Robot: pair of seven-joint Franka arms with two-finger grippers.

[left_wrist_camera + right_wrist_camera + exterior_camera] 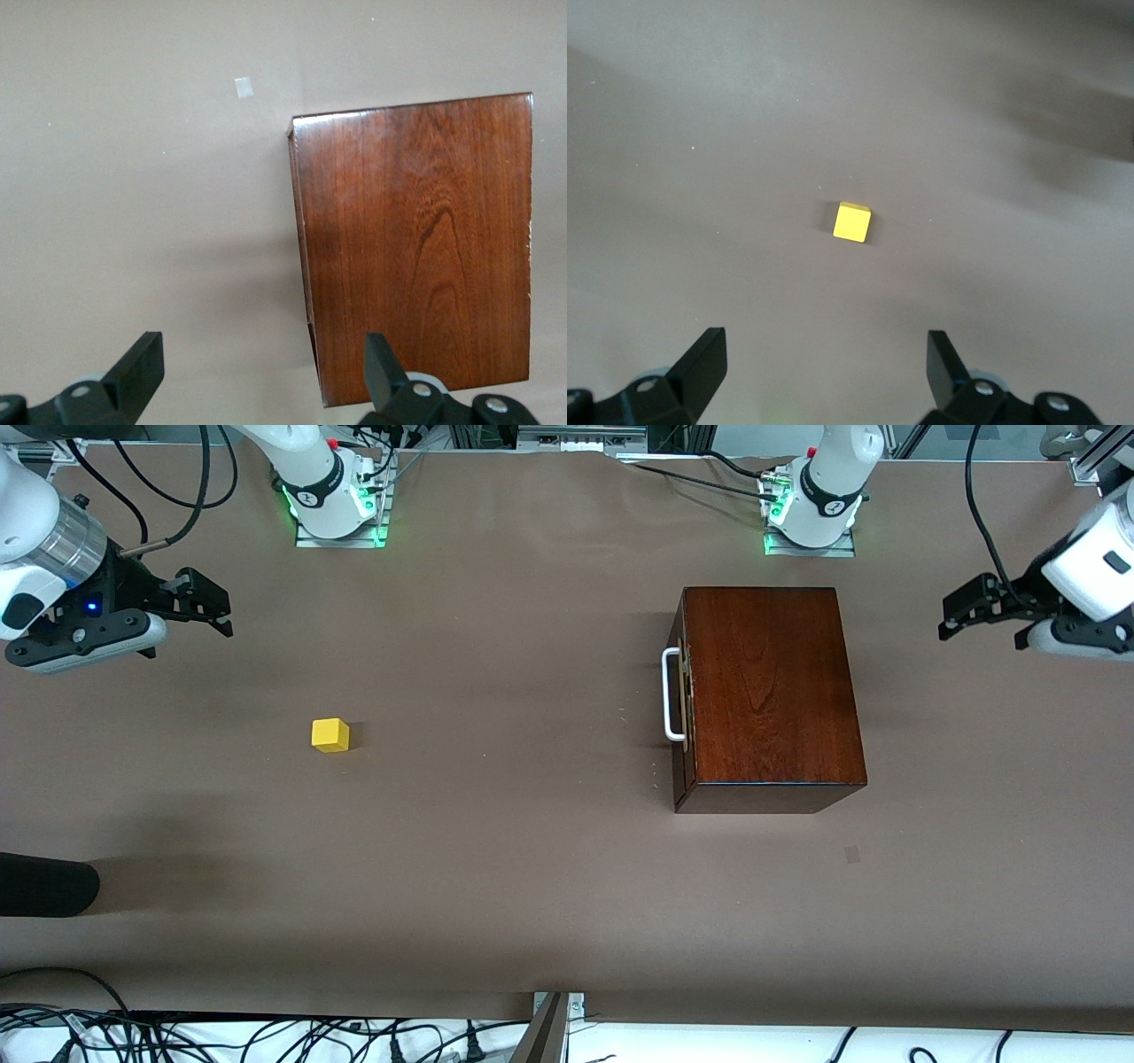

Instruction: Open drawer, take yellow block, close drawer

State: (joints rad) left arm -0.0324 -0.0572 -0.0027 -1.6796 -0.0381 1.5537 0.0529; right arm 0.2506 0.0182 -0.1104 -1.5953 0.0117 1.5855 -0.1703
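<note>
A dark mahogany box (769,691) (416,248) stands toward the left arm's end of the table. Its drawer (681,691) is pushed in, with a white bar handle (671,694) facing the right arm's end. The yellow block (330,735) (852,222) lies on the bare table toward the right arm's end, outside the box. My left gripper (952,615) (264,363) hangs open and empty in the air beside the box, at the table's end. My right gripper (217,607) (826,359) hangs open and empty at the other end of the table.
The brown table cover (532,850) stretches between block and box. A small pale patch (851,855) (243,87) marks the cover nearer the front camera than the box. A black object (44,884) pokes in at the right arm's end. Both arm bases (337,496) (811,509) stand along the table's back edge.
</note>
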